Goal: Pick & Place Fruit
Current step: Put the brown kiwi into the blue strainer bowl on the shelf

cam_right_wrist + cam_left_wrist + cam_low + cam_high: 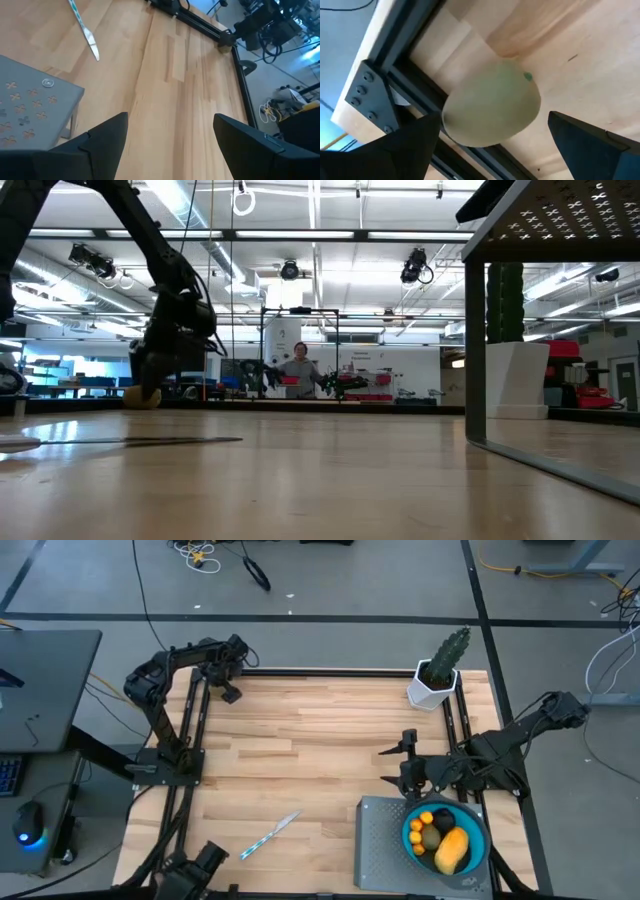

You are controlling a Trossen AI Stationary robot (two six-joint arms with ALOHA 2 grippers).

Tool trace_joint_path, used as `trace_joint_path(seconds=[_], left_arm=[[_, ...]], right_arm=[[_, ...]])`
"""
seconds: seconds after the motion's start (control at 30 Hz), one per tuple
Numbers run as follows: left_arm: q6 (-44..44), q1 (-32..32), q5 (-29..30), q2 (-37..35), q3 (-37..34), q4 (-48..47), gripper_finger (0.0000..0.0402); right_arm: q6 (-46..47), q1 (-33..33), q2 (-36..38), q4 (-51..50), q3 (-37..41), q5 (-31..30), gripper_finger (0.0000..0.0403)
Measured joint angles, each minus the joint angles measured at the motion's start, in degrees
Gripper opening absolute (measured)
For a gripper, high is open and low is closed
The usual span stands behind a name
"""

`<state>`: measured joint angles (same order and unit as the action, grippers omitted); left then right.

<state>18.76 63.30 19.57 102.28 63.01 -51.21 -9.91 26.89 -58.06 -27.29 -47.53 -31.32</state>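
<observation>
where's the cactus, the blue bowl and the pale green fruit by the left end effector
cactus (448, 650), high view, middle of the green stem above its white pot
blue bowl (408, 830), high view, bare left rim
pale green fruit (492, 107), left wrist view, middle of its rounded face
left end effector (492, 140), left wrist view, midway between fingertips

**From above: fruit in the bowl, both arms clear of it**

You have the wooden table (320, 740) under you. The blue bowl (480, 858) sits on a grey perforated stand (385, 845) at the near right corner, holding the fruit (445, 840): yellow, olive, black and small orange pieces. Your right gripper (405, 762) hovers just beyond the stand, jaws apart, holding nothing. Your left gripper (228, 690) is at the far left edge, over the frame rail. A cactus in a white pot (438, 675) stands at the far right. A knife with a white-and-blue handle (270, 836) lies near the front.
</observation>
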Motion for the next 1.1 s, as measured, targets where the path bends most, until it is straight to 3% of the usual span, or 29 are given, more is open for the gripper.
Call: trace_joint_path(seconds=[0.17,0.3,0.5,0.83,0.93,1.1], left_arm=[[0.98,-1.23,2.18,0.0,-2.3,4.33,0.0377],[1.4,-1.18,-0.31,0.0,-3.87,9.1,0.0377],[1.2,-1.22,1.23,0.0,-4.2,8.53,0.0371],[0.83,-1.97,3.47,0.0,-4.2,8.14,0.0273],[-0.17,-3.06,3.52,0.0,-4.2,8.16,0.0246],[-2.4,-5.09,3.63,-0.02,-4.2,8.05,0.0239]], right_arm=[[0.02,0.0,0.0,-0.36,0.0,0.05,0.0305],[1.19,0.01,0.0,-1.27,0.0,0.07,0.0305],[2.4,0.02,0.0,-2.07,0.0,0.09,0.0305],[1.98,0.04,0.0,-1.97,0.0,-0.11,0.0305],[-0.23,0.36,0.21,1.16,0.0,-3.29,0.0305],[-2.86,2.32,3.12,9.72,-0.04,-6.05,0.0305]])
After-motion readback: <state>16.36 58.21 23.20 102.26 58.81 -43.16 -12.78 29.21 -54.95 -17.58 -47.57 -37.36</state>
